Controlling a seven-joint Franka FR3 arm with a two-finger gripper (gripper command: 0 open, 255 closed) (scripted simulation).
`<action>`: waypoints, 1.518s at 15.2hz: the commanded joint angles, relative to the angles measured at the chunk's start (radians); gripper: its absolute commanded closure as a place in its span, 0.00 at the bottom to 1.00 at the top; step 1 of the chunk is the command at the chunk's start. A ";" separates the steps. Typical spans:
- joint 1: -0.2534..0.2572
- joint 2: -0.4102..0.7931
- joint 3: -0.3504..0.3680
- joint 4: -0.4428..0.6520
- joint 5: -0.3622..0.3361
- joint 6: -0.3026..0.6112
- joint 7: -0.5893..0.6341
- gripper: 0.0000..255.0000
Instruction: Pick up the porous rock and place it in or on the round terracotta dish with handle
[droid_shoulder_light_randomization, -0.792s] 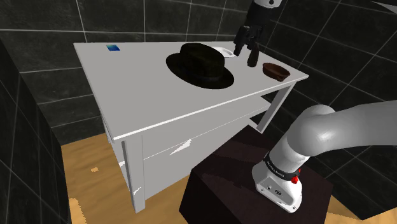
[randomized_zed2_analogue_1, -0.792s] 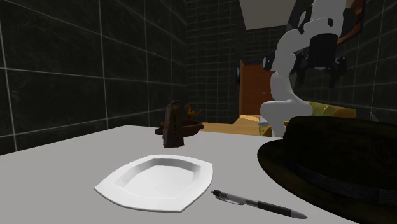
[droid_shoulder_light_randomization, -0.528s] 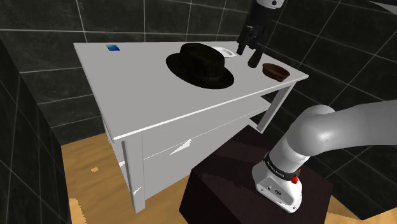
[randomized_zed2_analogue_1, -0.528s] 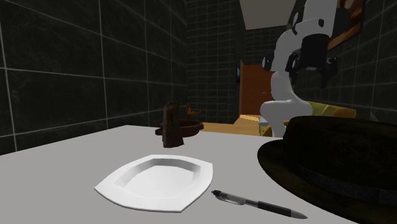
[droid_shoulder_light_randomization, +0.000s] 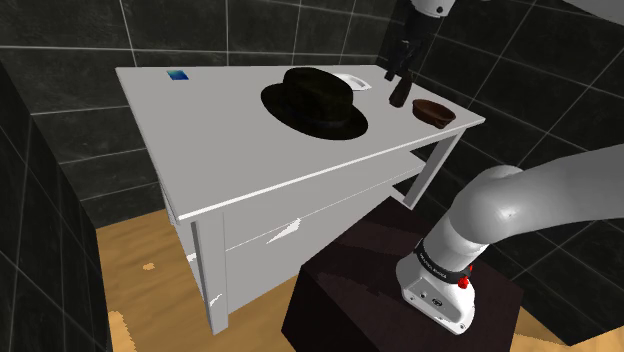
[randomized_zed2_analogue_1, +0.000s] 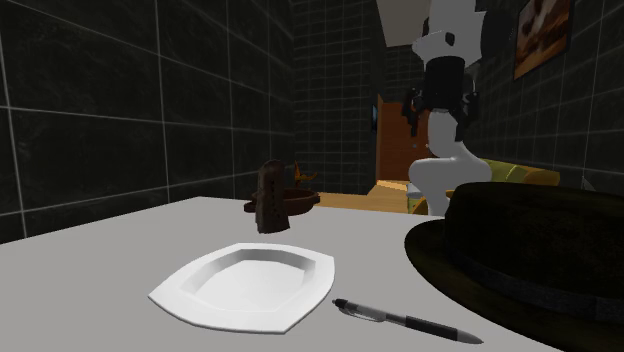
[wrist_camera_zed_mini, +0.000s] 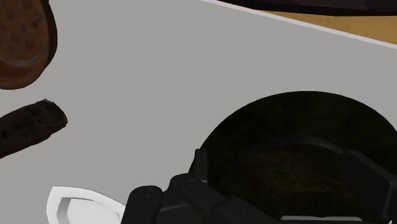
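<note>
Dark brown pitted rock (randomized_zed2_analogue_1: 270, 198) stands upright on white table (droid_shoulder_light_randomization: 230, 150), just beside brown dish (droid_shoulder_light_randomization: 434, 110), at its 10 o'clock in shoulder view. Black hat (droid_shoulder_light_randomization: 315, 100) at rock's 9 o'clock. Gripper (droid_shoulder_light_randomization: 400, 68) hovers above rock; spread or closed, cannot tell.

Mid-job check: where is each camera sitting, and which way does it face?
Shoulder view: beside the dark stand, looking down over the white table; shows stand, white arm, black gripper.
Second exterior view: low on the tabletop, facing the arm across the white plate.
Wrist view: above the table, looking down; the gripper's black body shows.
All three share the black brimmed hat, dark porous rock and round brown dish.
</note>
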 joint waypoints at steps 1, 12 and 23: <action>-0.004 0.046 -0.048 0.038 -0.008 0.014 -0.061 0.00; 0.005 0.362 -0.314 0.304 0.061 0.074 -0.414 0.00; -0.108 0.874 -0.504 0.785 0.407 -0.022 -0.833 0.00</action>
